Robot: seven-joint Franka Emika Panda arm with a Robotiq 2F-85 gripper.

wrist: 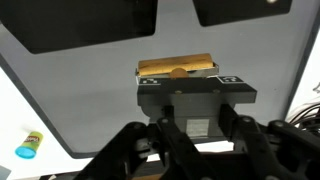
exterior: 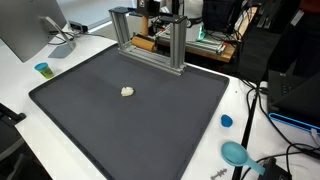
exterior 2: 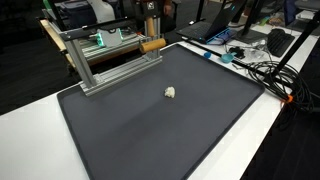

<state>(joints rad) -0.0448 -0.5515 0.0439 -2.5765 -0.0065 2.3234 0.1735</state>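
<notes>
Pincer (wrist: 197, 125) clenched on a black block (wrist: 196, 95) atop the metal frame (exterior 2: 110, 62).
Fingers drawn in against the block's lower part, as seen in the wrist view. Just beyond the block, a wooden rod (wrist: 178, 67) hanging crosswise below the frame's top. Frame standing at the far edge of the dark mat (exterior: 100, 125). Well apart, near the mat's middle, a small white lump (exterior: 127, 91). Off the mat, on the white table, a blue cap (exterior: 226, 121).

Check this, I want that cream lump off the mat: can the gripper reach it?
Probably yes: the cream lump lies alone on the dark mat, clear from above. The gripper, closed on the black block, is over by the metal frame.
</notes>
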